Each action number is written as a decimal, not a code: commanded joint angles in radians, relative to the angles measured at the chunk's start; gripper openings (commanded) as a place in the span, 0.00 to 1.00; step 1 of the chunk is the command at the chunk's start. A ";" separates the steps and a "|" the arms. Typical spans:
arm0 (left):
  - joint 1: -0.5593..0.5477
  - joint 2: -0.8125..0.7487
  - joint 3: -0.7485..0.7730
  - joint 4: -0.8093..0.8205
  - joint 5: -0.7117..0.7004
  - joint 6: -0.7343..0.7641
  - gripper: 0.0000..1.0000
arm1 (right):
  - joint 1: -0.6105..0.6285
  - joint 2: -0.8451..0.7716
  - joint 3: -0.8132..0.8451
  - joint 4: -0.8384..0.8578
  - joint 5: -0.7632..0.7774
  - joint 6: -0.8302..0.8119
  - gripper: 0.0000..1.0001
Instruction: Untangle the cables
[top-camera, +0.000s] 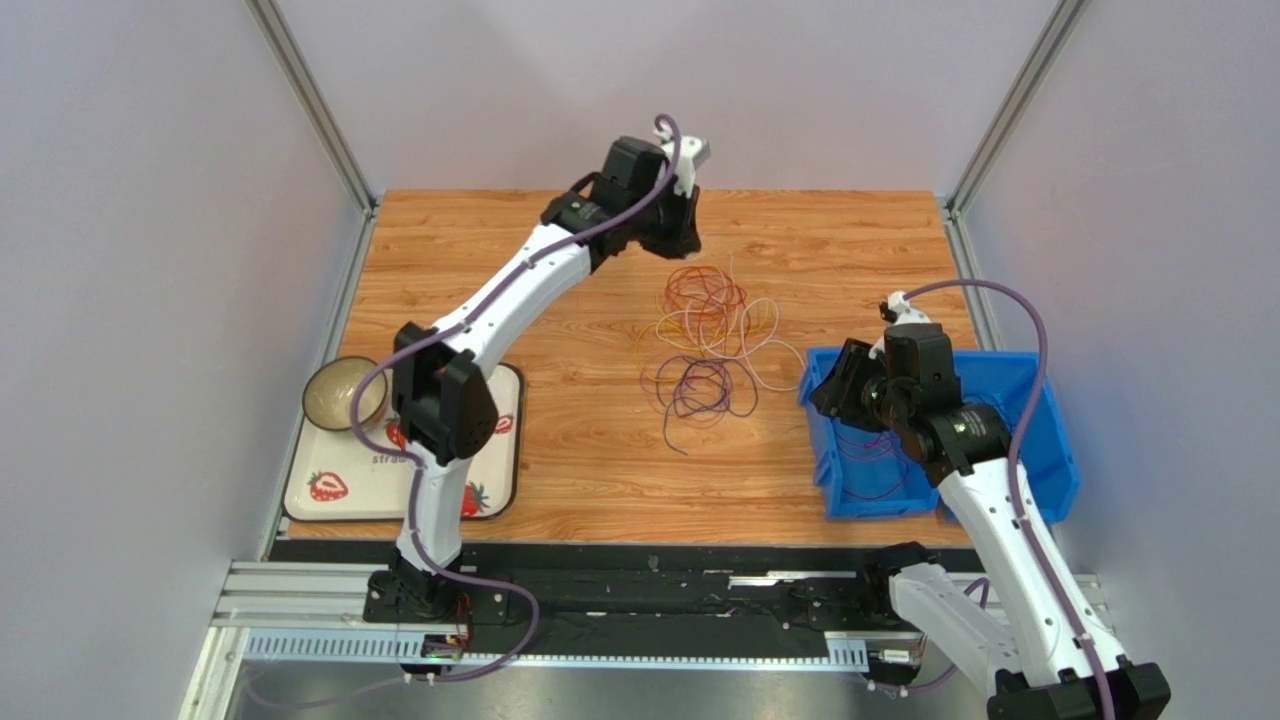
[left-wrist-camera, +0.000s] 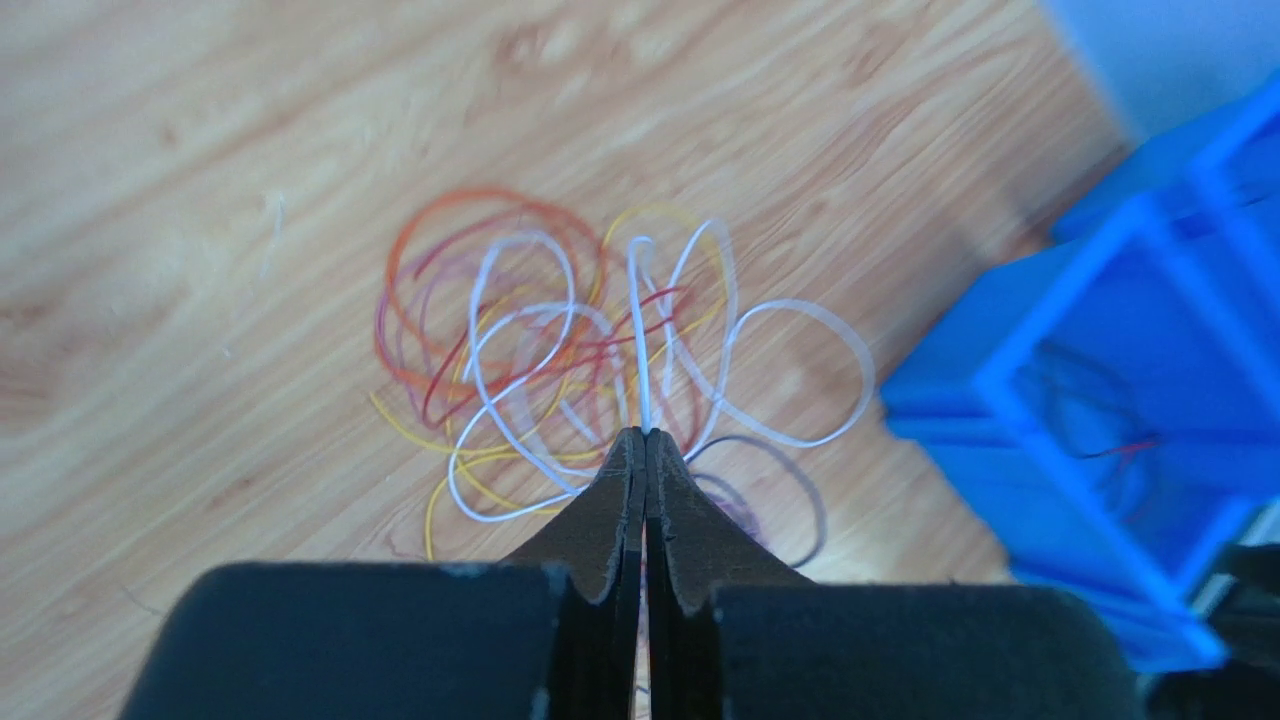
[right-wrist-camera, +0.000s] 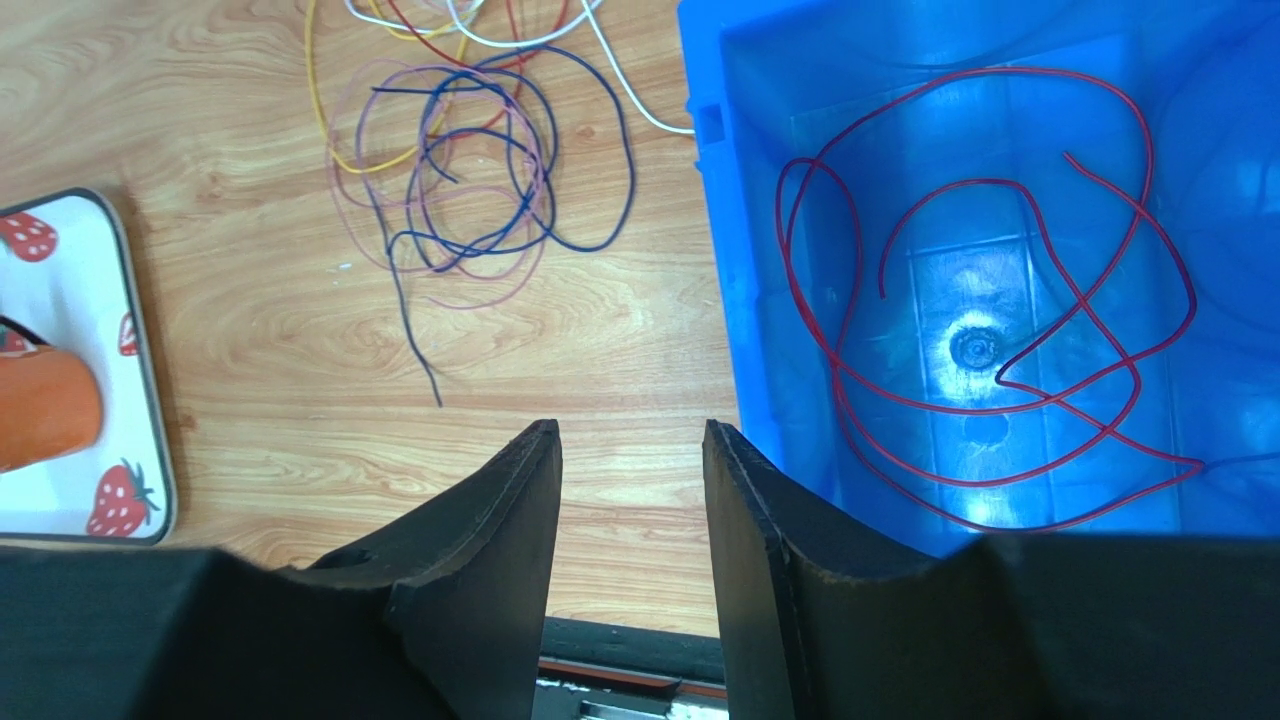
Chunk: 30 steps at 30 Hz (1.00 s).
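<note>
Right now the cables (top-camera: 709, 338) lie as a loose tangle of hair-thin, glossy loops in the middle of the wooden surface (top-camera: 571, 465), just left of the blue plastic bin (top-camera: 849, 488). The heap runs far to near. Orange, red, white and yellow rings sit at the far end, purple and dark ones at the near end, and one dark loose end trails toward the near edge.

My left fingers (left-wrist-camera: 646, 438), matte black wedges, are pressed together on a white cable (left-wrist-camera: 643, 338), which runs straight out from their tips into the heap. My right fingers (right-wrist-camera: 631, 443) stand partly apart with nothing between them, beside the bin's left wall. A red cable (right-wrist-camera: 962, 188) coils on the bin floor.

At the near left a rounded tray (top-camera: 323, 495) printed with strawberries carries a bowl (top-camera: 343, 393). The surface is warm plank-grain wood, enclosed by plain pale walls and metal corner posts.
</note>
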 joint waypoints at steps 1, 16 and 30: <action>0.005 -0.163 0.125 0.050 0.065 -0.070 0.00 | 0.004 -0.057 0.061 -0.026 -0.017 0.026 0.43; 0.005 -0.406 -0.218 0.274 0.148 -0.178 0.00 | 0.004 -0.164 0.102 -0.094 0.015 0.026 0.44; 0.007 -0.600 -0.645 0.263 0.093 -0.193 0.00 | 0.030 -0.122 -0.062 0.269 -0.298 0.076 0.48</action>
